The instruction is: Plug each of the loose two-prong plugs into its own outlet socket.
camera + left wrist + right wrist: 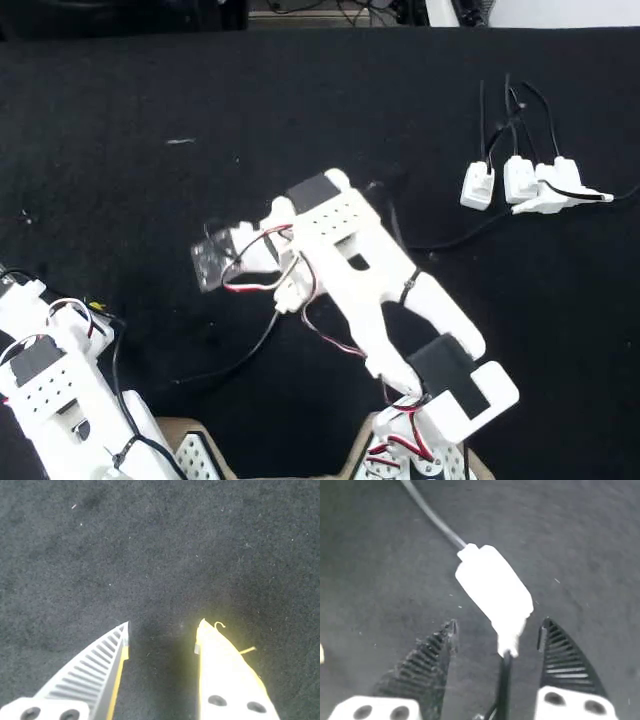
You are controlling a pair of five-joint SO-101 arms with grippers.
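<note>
The right gripper [499, 624] is straddling a white plug [495, 592] mid-surface, fingers spread. The left gripper [163, 624] is hovering, fingers likewise spread. Other plugs [520, 182] are lying near the right edge, so most plugging is probably remaining.

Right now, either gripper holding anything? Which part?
Nothing held. The right gripper is open, straddling the white plug without touching; the left gripper is open over the mat.

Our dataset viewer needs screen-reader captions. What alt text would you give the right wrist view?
A white connector lies on black cloth, a cable leaving each end. The right gripper is open, its dark ribbed fingers on either side of the connector's narrower end, not touching it.
</note>
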